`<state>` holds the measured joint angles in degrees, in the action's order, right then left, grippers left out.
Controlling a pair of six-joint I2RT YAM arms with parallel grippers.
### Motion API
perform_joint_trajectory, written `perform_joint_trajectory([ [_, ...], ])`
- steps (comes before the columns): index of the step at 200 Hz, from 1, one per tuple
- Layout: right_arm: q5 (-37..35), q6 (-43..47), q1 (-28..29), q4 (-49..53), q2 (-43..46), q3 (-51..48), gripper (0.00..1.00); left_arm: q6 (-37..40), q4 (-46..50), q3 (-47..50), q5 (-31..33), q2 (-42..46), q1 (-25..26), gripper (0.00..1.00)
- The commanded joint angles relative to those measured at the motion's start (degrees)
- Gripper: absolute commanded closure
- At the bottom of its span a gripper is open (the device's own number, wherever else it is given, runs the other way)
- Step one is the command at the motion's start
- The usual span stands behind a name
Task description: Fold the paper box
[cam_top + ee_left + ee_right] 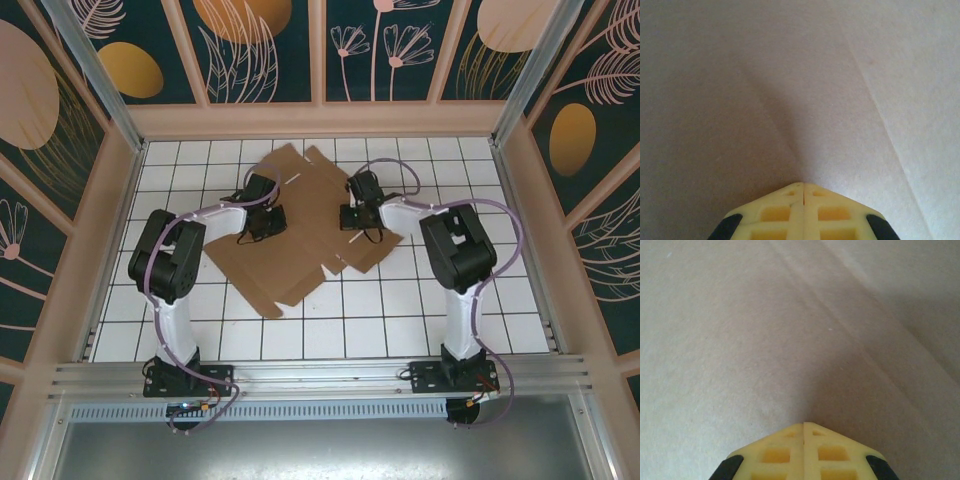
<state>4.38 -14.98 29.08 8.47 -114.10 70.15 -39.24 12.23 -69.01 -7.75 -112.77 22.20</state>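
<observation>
You have a white tiled table point(420, 310) in front of you, walled in by dark panels painted with leaves and orange ovals, with a metal rail point(320, 378) along the near edge where both arms are bolted.

The paper box point(305, 215) is the biggest thing on it. It lies opened out flat as a brown cardboard sheet, turned cornerwise to the tiles, in the far middle of the table. Its flaps spread out at the edges, and a few thin slots show pale in the top view.

Your left arm point(170, 270) reaches in from the left and your right arm point(455, 255) from the right. Both bend inward over the sheet.

The left gripper point(264, 224) points down at the left half of the cardboard, and the right gripper point(356, 216) at the right half, the two well apart.

In the left wrist view the left gripper point(803, 184) has its yellow fingers point(775, 214) pressed together with nothing between them, right above the box point(790, 90), where a crease runs off diagonally. The right gripper point(803, 424) is the same, fingers point(832, 454) together and empty, over the box point(755, 340) beside a long crease. You cannot tell whether either tip actually presses on the cardboard.
</observation>
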Motion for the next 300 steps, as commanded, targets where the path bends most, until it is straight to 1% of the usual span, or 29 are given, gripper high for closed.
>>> perform_joint_trajectory([
  [1, -0.12, -2.26, 2.78, 6.12, 3.66, -10.22, 1.00, 2.54, 4.03, -1.51, 2.88, -2.90, -0.64, 1.00],
  [24, 2.43, -3.44, 7.12, 4.90, 9.92, -16.20, 1.00, 3.51, 3.27, -1.10, 1.76, -2.22, -0.53, 1.00],
  [48, 6.30, -2.83, 6.76, 3.41, 16.66, -16.98, 1.00, 4.21, 2.99, -0.69, 1.06, -0.02, -0.64, 1.00],
  [61, 9.19, -2.92, 5.30, 3.05, 20.60, -15.79, 0.91, 4.53, 2.21, -0.42, 0.83, 2.40, -0.58, 1.00],
  [73, 9.12, -1.96, 3.95, 4.83, 22.69, -13.22, 0.86, 4.39, 0.23, 0.55, -1.93, 4.69, -0.62, 1.00],
  [78, 8.79, -1.11, 3.38, 4.80, 23.83, -12.90, 0.80, 4.08, -0.83, 1.15, -3.31, 5.53, -0.58, 1.00],
  [87, 11.02, 0.54, 2.59, 2.87, 26.33, -13.71, 0.56, 3.74, -3.18, 2.25, -5.70, 6.66, -0.57, 1.00],
  [90, 11.83, 0.80, 0.72, 2.14, 27.00, -14.01, 0.49, 3.82, -4.46, 2.78, -6.69, 7.01, -0.57, 0.99],
  [93, 12.60, 0.83, -0.29, 1.81, 27.42, -14.09, 0.46, 3.99, -5.84, 3.41, -7.84, 7.47, -0.53, 0.98],
  [99, 14.30, 0.83, -2.61, 1.50, 27.77, -13.84, 0.45, 4.47, -7.80, 4.19, -9.59, 8.13, -0.57, 0.96],
  [113, 17.10, -0.09, -7.53, -0.11, 27.74, -14.10, 0.42, 5.32, -6.63, 2.58, -8.87, 7.45, -0.66, 0.95],
  [118, 18.33, -0.45, -9.29, -1.34, 27.66, -14.54, 0.33, 5.76, -6.39, 1.89, -9.47, 6.94, -0.83, 0.95],
  [124, 19.66, -0.76, -11.06, -2.17, 27.30, -14.74, 0.14, 6.24, -6.42, 1.26, -10.79, 6.11, -1.05, 0.93],
  [128, 20.15, -1.02, -12.27, -2.22, 26.78, -14.55, 0.11, 6.44, -6.50, 0.98, -11.59, 5.60, -1.22, 0.91],
  [144, 22.91, -2.18, -15.98, -3.40, 24.36, -14.18, 0.11, 6.13, -7.96, 0.89, -14.80, 3.49, -2.10, 0.90],
  [152, 23.61, -2.77, -17.37, -4.04, 23.17, -14.08, 0.12, 5.99, -8.57, 0.86, -15.97, 2.47, -2.36, 0.91],
  [158, 25.57, -3.13, -18.31, -4.64, 22.34, -14.00, 0.13, 6.04, -8.63, 0.54, -16.53, 1.63, -2.44, 0.94],
  [170, 27.58, -2.85, -19.52, -4.51, 19.74, -13.19, 0.17, 6.20, -7.97, -0.17, -17.06, -0.26, -2.59, 0.98],
  [179, 27.02, -2.01, -19.65, -3.34, 17.68, -12.32, 0.17, 5.96, -8.52, -0.01, -17.66, -1.29, -2.76, 0.99],
  [191, 28.42, -1.64, -19.83, -2.95, 15.53, -11.67, 0.19, 5.35, -9.70, 0.82, -18.44, -1.99, -2.90, 0.99],
  [202, 28.31, -1.25, -19.84, -2.04, 13.63, -10.81, 0.21, 5.30, -10.25, 1.31, -18.95, -2.63, -3.10, 0.99],
  [218, 28.12, -0.68, -19.97, -1.49, 11.60, -10.21, 0.22, 5.49, -10.57, 1.72, -19.24, -3.25, -3.09, 1.00],
  [242, 30.99, 0.12, -20.11, -0.97, 8.41, -9.14, 0.23, 5.67, -10.61, 2.13, -19.09, -4.07, -3.26, 1.00],
  [265, 32.93, 0.31, -20.12, -0.31, 5.27, -8.02, 0.27, 5.84, -9.97, 1.69, -19.28, -4.93, -3.30, 1.00],
  [300, 34.73, 0.39, -20.12, -1.11, 2.98, -8.10, 0.34, 5.67, -10.04, 1.99, -19.80, -5.26, -3.27, 1.00],
])
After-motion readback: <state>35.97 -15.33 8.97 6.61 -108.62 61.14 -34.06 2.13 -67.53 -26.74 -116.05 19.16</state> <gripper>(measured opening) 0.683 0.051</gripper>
